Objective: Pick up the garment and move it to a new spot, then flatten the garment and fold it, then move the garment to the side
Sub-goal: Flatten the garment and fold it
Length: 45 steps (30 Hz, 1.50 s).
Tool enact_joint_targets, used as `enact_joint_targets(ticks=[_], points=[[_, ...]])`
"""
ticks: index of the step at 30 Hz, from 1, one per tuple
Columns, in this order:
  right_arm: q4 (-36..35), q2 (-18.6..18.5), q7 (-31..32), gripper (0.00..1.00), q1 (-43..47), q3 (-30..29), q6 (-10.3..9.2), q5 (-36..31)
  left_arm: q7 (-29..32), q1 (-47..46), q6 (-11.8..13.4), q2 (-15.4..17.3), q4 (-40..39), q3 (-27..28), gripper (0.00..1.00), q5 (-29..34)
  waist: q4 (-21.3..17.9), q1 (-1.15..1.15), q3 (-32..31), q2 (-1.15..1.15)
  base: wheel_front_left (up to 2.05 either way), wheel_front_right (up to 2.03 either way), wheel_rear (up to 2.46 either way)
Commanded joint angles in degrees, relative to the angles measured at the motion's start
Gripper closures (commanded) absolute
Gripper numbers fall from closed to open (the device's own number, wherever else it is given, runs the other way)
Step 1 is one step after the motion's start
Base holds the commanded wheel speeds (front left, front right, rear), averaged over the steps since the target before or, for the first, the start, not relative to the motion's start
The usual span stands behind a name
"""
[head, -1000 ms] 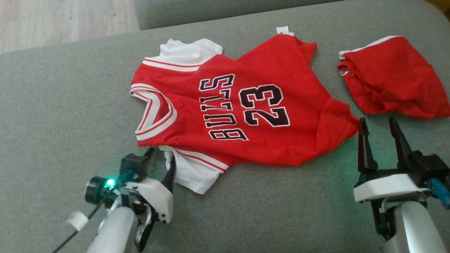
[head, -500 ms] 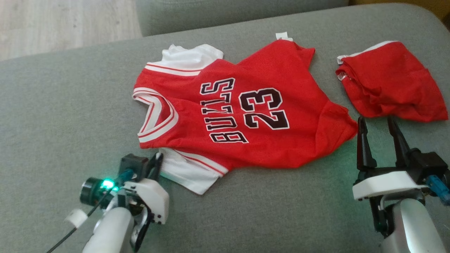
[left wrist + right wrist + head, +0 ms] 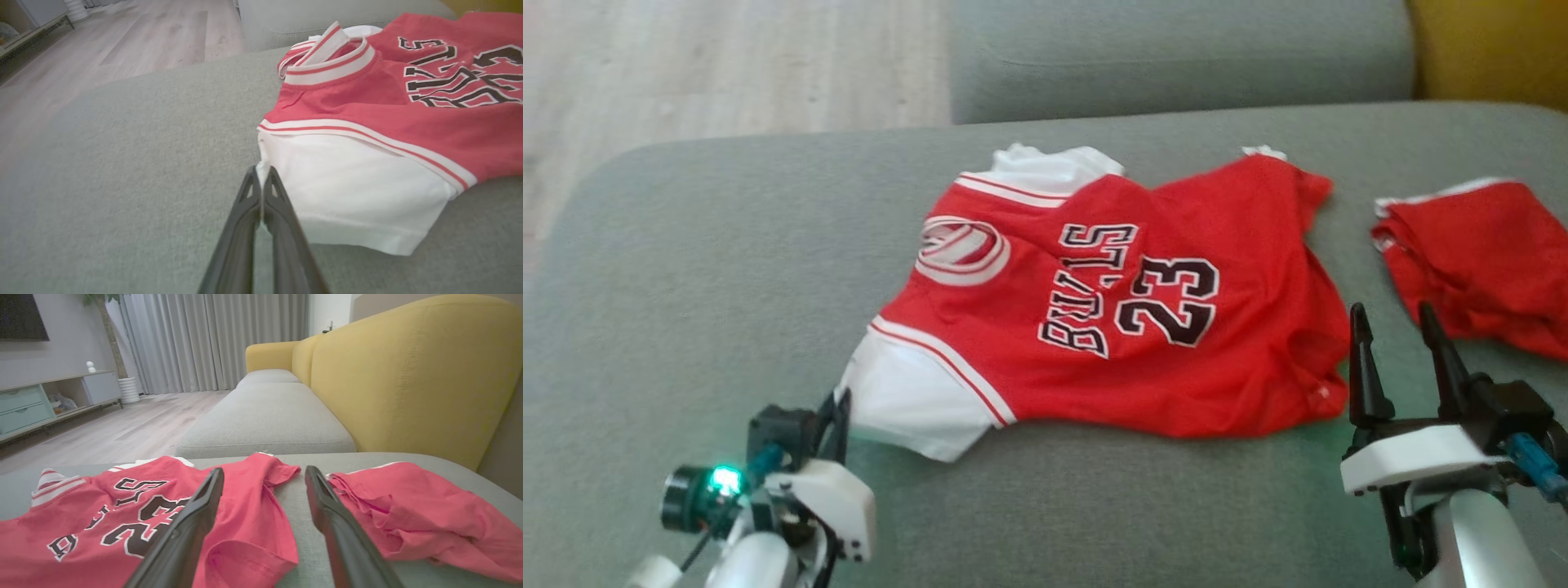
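jersey (image 3: 1111, 327): laid rumpled on grey sofa cushion (image 3: 686, 286), print side up.
left gripper (image 3: 261, 174): fingers pressed together, corner of white sleeve (image 3: 351, 188) pinched at the tips.
right gripper (image 3: 1392, 314): fingers held apart, nothing gripped, positioned just beside the jersey hem.
red shorts (image 3: 1478, 253): bunched, apart from jersey.

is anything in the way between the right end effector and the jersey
Nothing visible. The open right end effector sits right at the hem of the jersey, with bare sofa cushion beneath. The red shorts lie off to its right, out of the path.
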Motion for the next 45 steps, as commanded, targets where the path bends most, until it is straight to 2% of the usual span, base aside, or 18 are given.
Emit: enact_joint_targets(ticks=[1,4,5,6,7,10,14,20,25,27,30,33,34,36,42,45], points=[[-1.7,-0.3,-0.4,0.00,-1.2,1.5,-0.04,-0.3,0.6,-1.0,0.0,1.1,-2.6,1.6,1.00,-0.6,1.8,0.01,-1.0,0.00,0.00,0.00,0.00],[-1.6,-0.3,-0.2,0.00,-1.0,1.7,-0.04,-0.3,3.5,0.8,-0.6,1.0,-4.2,0.5,1.00,-1.1,3.0,0.01,-1.2,0.00,0.00,0.00,0.00],[-1.6,-0.3,-0.2,0.00,-1.0,1.7,-0.04,-0.2,4.5,1.4,-0.7,1.1,-4.6,0.2,0.77,-1.2,3.3,0.01,-1.2,0.00,0.00,0.00,0.00],[-1.5,-0.3,-0.2,0.00,-1.0,1.7,-0.04,-0.2,5.2,1.8,-0.7,1.2,-5.2,0.0,0.50,-1.3,3.4,0.01,-1.2,0.00,0.00,0.00,0.00],[-1.5,-0.3,-0.1,0.00,-1.0,1.8,-0.04,-0.2,5.1,1.9,-0.3,1.3,-6.1,0.2,0.00,-1.2,3.5,0.01,-1.3,0.00,0.00,0.00,0.00],[-1.4,-0.3,-0.1,0.00,-1.1,2.0,-0.04,-0.1,4.2,1.9,1.3,1.5,-8.5,1.0,0.00,-0.9,3.6,0.01,-1.3,0.00,0.00,0.00,0.00],[-1.1,-0.3,-0.2,0.00,-0.9,2.2,-0.04,0.1,-0.6,0.9,2.5,1.8,-12.0,2.3,0.00,-0.6,2.6,0.01,-1.2,0.00,0.00,0.00,0.00],[-0.9,-0.3,-0.2,0.00,-1.0,3.0,-0.04,0.4,-8.6,-0.4,2.4,1.3,-13.9,3.1,0.00,-1.1,-0.1,0.01,-0.3,0.00,0.00,0.00,0.00],[-1.5,-0.3,-0.2,0.00,-1.7,3.3,-0.04,0.4,-9.3,-3.7,0.6,1.9,-12.9,2.0,0.00,-0.8,-2.8,0.01,1.8,0.00,0.00,0.00,0.00],[-1.8,-0.3,-0.2,0.00,-2.3,3.6,-0.04,0.4,-8.0,-6.8,-1.2,2.8,-12.3,1.3,0.00,-0.7,-4.2,0.01,3.2,0.00,0.00,0.00,0.00],[-2.5,-0.3,-0.1,0.00,-3.4,4.4,-0.04,0.7,-2.4,-13.3,-6.1,4.9,-10.3,-0.9,0.00,-1.6,-6.6,0.01,5.7,0.00,0.00,0.00,0.00],[-3.3,-0.3,-0.2,0.00,-4.7,5.6,-0.04,1.3,3.3,-21.9,-8.4,8.0,-7.9,-3.8,0.00,-2.6,-9.7,0.01,8.5,0.00,0.00,0.00,0.00],[-3.3,-0.3,-0.2,0.00,-4.7,5.6,-0.04,1.3,3.3,-21.9,-8.4,8.0,-7.9,-3.8,0.00,-2.6,-9.7,0.01,8.5,0.00,0.00,0.00,0.00],[-3.6,-0.3,-0.3,0.00,-5.5,6.5,-0.04,2.0,7.7,-27.5,-8.9,10.4,-5.6,-7.0,0.00,-4.1,-12.1,0.01,10.3,0.00,0.00,0.00,0.00],[-3.0,-0.3,-0.6,0.00,-7.5,9.2,-0.04,5.3,18.5,-41.8,-9.0,19.2,-3.2,-23.9,0.00,-17.5,-19.4,0.01,14.8,0.00,0.00,0.00,0.00],[-2.8,-0.3,-0.7,0.00,-8.1,10.3,-0.04,6.7,21.6,-47.2,-9.0,22.5,-2.8,-31.4,0.00,-23.0,-21.9,0.01,16.6,0.00,0.00,0.00,0.00]])
